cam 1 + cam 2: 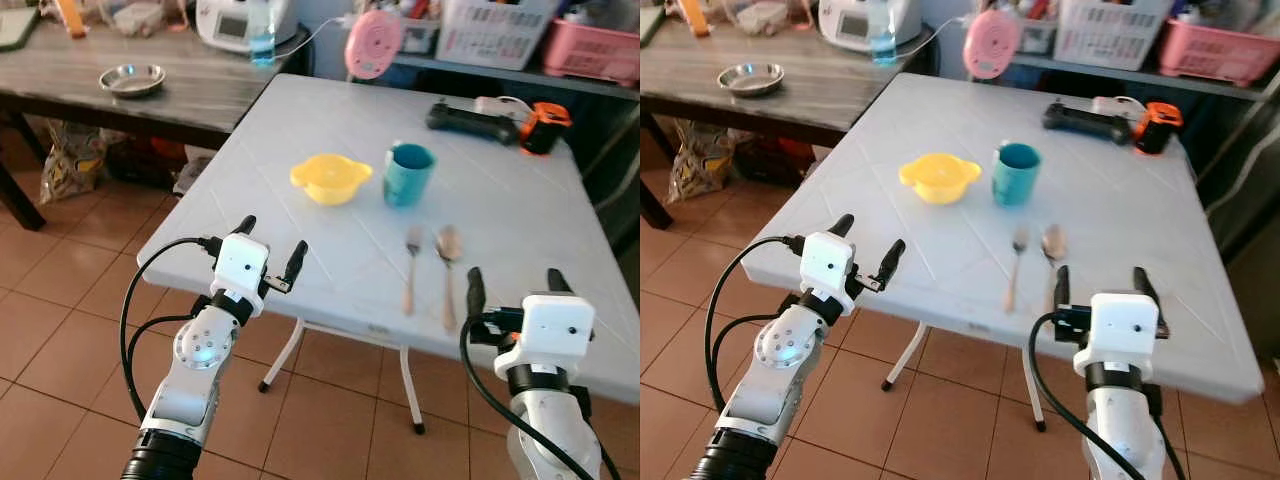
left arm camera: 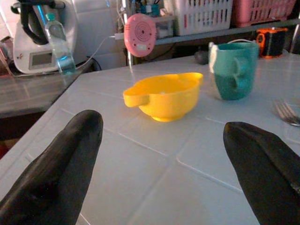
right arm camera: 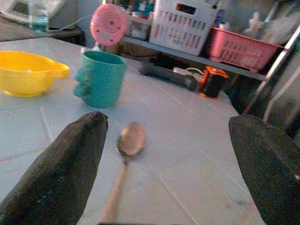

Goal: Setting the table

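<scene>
A yellow bowl [image 1: 331, 178] with small handles sits mid-table on the white table [image 1: 330, 110], and a teal mug [image 1: 409, 173] stands just right of it. Nearer the front edge lie a fork [image 1: 411, 268] and a spoon [image 1: 448, 268] side by side, both with wooden handles. My left gripper [image 1: 270, 252] hovers open at the table's front left edge, aimed at the bowl [image 2: 164, 96]. At the front right edge my right gripper [image 1: 512, 287] is also open and empty, just short of the spoon [image 3: 125, 154].
A black device [image 1: 470, 121] and an orange-black tool [image 1: 544, 126] lie at the table's far right. A pink round fan [image 1: 373, 44] stands at the far edge. A dark wooden table [image 1: 130, 80] with a steel bowl [image 1: 131, 79] stands to the left. Tiled floor lies below.
</scene>
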You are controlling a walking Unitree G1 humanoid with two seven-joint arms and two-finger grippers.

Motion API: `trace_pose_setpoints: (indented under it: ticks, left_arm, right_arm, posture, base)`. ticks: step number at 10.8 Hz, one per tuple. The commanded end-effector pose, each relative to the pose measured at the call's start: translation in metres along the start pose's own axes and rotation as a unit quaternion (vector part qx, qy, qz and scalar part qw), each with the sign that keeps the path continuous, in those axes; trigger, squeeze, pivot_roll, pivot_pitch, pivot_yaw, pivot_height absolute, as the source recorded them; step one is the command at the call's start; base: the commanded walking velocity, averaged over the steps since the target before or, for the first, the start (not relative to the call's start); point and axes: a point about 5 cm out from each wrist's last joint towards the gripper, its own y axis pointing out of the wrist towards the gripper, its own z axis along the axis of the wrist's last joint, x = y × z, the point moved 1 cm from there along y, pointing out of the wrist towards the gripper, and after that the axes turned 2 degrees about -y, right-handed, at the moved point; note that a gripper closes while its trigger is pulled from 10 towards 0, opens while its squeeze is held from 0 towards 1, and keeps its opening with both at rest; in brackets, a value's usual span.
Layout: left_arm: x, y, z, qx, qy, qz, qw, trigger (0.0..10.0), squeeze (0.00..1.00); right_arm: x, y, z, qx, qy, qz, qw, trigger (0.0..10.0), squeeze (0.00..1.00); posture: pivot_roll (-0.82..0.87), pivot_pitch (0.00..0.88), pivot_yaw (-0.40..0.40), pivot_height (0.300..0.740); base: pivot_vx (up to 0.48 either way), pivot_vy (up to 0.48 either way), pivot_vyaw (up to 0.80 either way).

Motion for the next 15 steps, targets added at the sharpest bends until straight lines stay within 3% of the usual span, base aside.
trace_pose_setpoints:
  ticks: [1, 15]
  left_arm:
    - [0.001, 0.001, 0.003, 0.006, 0.000, -0.002, 1.000, 10.0, 0.00]
    - [0.012, 0.000, 0.001, 0.000, -0.009, -0.035, 0.999, 10.0, 0.00]
  right_arm:
    - [-0.001, -0.001, 0.007, 0.016, 0.005, 0.003, 1.000, 10.0, 0.00]
    - [-0.003, -0.008, 0.004, 0.003, 0.009, 0.003, 1.000, 10.0, 0.00]
  posture:
    - [0.03, 0.086, -0.030, 0.740]
    - [0.02, 0.102, -0.015, 0.740]
  base:
    - [0.319, 0.000, 0.00]
    - [0.334, 0.000, 0.00]
